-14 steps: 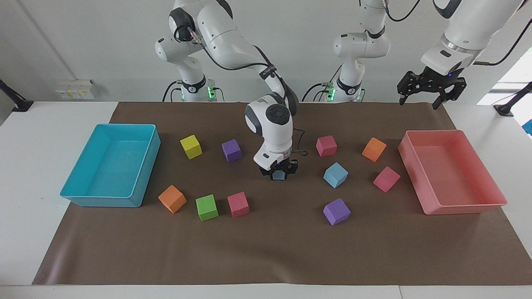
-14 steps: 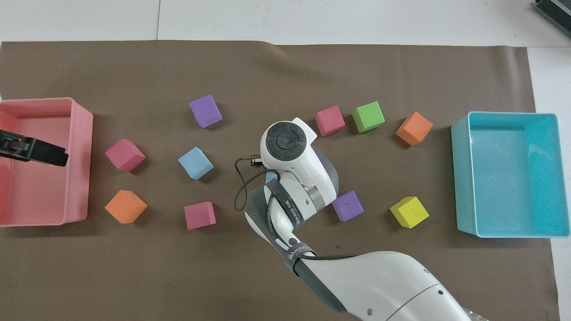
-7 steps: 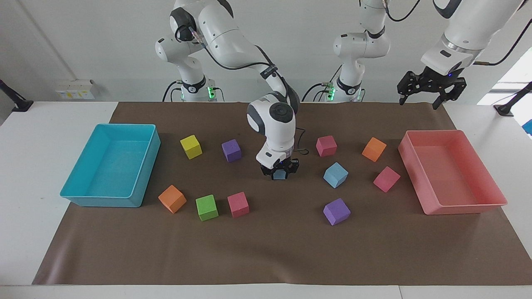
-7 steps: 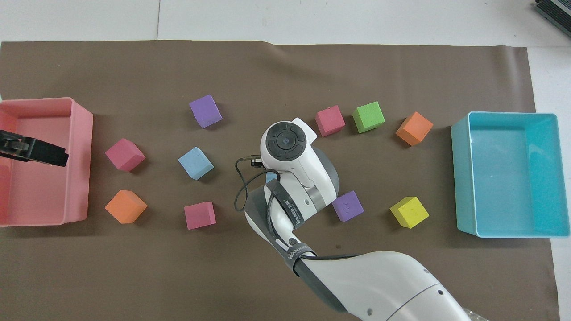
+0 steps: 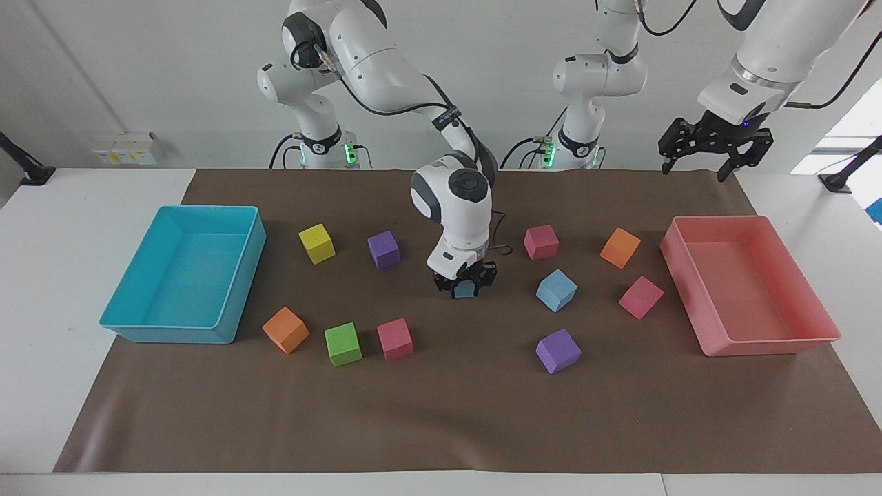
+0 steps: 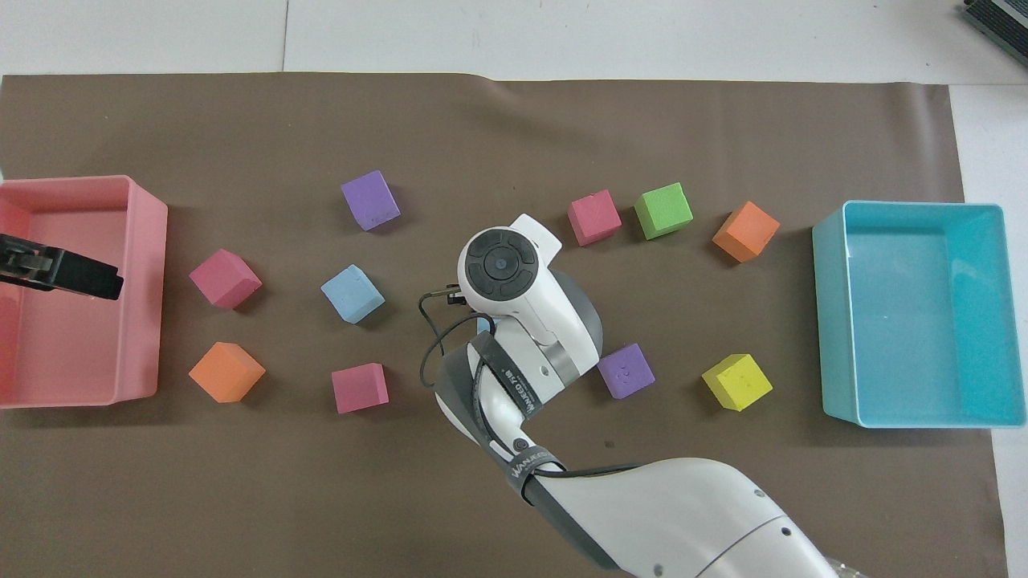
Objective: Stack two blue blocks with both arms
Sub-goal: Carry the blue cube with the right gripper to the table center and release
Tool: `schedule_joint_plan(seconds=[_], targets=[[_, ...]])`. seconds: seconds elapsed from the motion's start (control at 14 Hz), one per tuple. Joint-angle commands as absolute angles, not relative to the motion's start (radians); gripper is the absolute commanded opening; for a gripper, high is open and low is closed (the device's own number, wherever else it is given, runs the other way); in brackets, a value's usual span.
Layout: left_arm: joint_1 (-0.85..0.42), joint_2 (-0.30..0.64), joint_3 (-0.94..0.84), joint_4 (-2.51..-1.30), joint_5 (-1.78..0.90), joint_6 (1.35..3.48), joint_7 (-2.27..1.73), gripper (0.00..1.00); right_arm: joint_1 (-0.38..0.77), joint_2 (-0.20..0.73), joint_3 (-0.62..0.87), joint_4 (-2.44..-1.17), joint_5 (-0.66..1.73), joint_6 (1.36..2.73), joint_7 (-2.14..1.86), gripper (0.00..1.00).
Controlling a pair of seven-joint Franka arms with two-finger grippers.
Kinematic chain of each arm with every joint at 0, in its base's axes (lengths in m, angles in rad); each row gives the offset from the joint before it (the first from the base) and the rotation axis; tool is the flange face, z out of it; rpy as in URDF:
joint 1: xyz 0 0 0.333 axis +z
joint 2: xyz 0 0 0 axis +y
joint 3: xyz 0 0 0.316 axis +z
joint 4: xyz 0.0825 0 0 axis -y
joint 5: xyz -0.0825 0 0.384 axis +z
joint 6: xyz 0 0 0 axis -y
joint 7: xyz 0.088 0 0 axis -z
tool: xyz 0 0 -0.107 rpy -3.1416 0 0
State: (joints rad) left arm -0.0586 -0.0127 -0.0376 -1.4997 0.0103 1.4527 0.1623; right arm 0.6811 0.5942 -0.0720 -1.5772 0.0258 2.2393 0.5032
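The cyan tray [image 5: 180, 275] is sitting at the right arm's end of the bench [image 5: 41, 275], on the brown mat [image 5: 441, 413]. Beside it, a yellow cube [image 5: 316, 243], an orange cube [image 5: 285, 329], a green cube [image 5: 342, 344], a pink cube [image 5: 394, 338] and a purple cube [image 5: 383, 249] are lying apart from one another. At mid-mat, the right end effector [image 5: 465, 287] is clamping one blue block [image 5: 465, 289] between its fingers, with the block resting on the mat; in the overhead view the wrist is hiding nearly all of this block. The second blue block [image 5: 556, 290] is resting on the mat toward the left arm's end, near the held one but not touching it. The pink tray [image 5: 747, 284] is occupying the left arm's end. The left end effector [image 5: 696, 165] is waiting high up by that tray's inner edge, with its fingers spread apart and holding nothing.
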Motion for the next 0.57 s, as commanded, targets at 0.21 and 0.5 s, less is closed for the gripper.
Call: schedule_joint_plan(seconds=[0.21, 0.5], targets=[[-0.06, -0.029, -0.035, -1.517, -0.002, 1.451, 0.161, 1.0, 0.677, 0.528, -0.064, -1.612, 0.014, 2.246, 0.486, 1.0], [-0.06, -0.029, -0.035, -1.517, -0.002, 1.451, 0.161, 1.0, 0.666, 0.46, -0.066, -1.612, 0.018, 2.189, 0.502, 1.0]])
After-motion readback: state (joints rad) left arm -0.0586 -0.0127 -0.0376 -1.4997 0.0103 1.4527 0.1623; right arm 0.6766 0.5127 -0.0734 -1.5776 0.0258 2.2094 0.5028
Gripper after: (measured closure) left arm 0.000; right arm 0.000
